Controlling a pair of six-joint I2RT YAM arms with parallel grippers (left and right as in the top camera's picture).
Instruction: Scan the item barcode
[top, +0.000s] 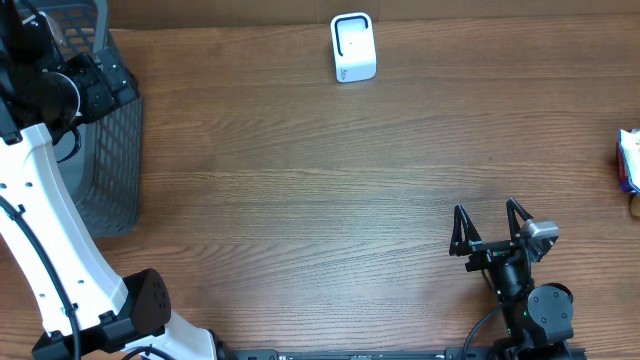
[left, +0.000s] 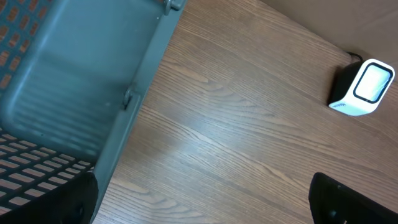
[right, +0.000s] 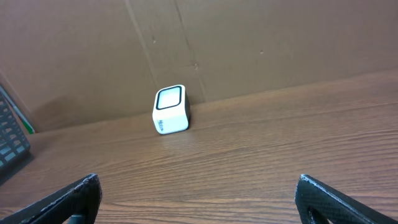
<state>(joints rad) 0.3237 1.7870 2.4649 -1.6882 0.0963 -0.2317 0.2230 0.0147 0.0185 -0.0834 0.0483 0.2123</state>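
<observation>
The white scanner (top: 353, 47) stood at the far edge of the tabletop (top: 300, 180), about midway along it and well apart from both grippers. The right gripper (top: 488, 225) sat near the front edge toward the right, its jaws wide and empty, facing the scanner. The left gripper (left: 202, 186) hung by the rim of the grey basket (top: 112, 150) at the left edge, jaws equally wide, holding nothing. A colourful item (top: 628, 160) lay at the right edge, partly cut off.

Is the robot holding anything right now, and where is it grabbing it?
Nothing is held. The left gripper and the right gripper are both open and empty.
</observation>
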